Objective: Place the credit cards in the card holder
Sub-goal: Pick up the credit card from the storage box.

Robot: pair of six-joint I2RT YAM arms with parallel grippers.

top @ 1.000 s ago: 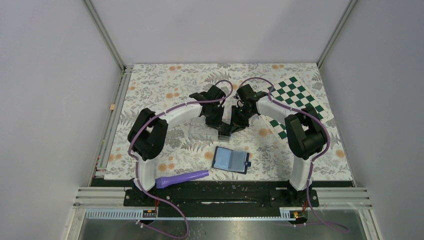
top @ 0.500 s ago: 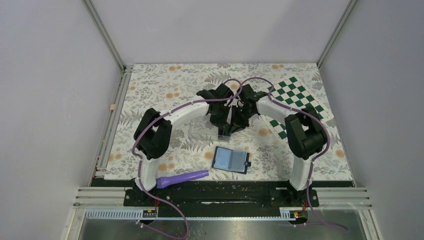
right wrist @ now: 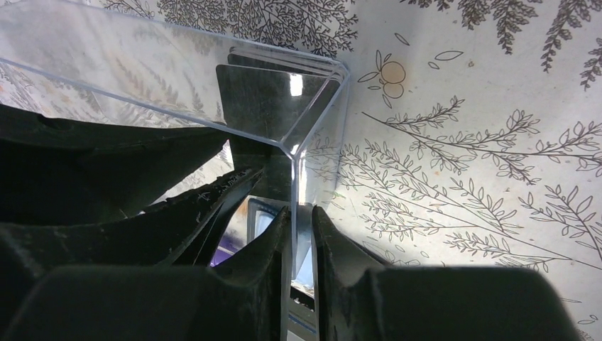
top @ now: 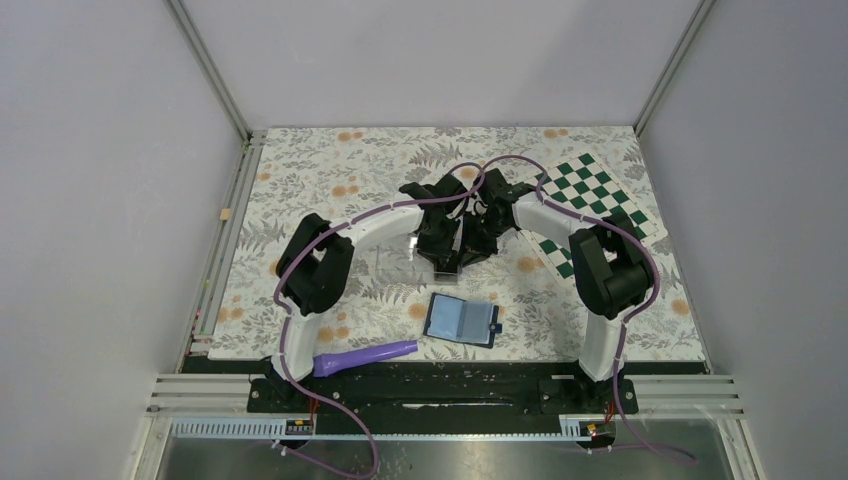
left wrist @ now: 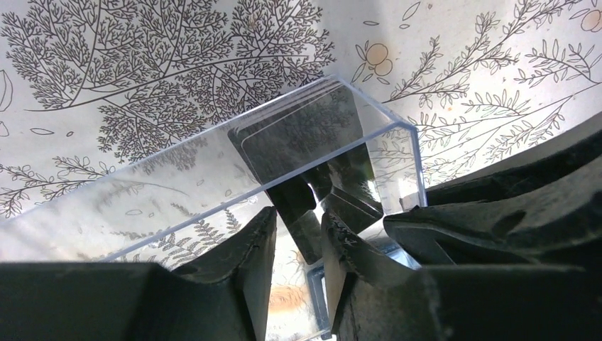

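The left gripper [left wrist: 302, 238] has turned in place and, jaws now slightly apart, meets the clear box [left wrist: 213, 170], whose wall the right gripper [right wrist: 302, 234] pinches. The credit cards [left wrist: 298, 142] stand inside. I judge one must next be drawn out toward the open card holder [top: 462, 319] on the flowered worktop [top: 330, 170], grey walls around.

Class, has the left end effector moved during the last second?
Yes. The left end effector turned in place; the checkered board stayed put.

Navy card holder [top: 462, 320]; near-black credit cards [left wrist: 298, 135]; green-white checked mat [top: 595, 200]; floral tablecloth [top: 330, 170].
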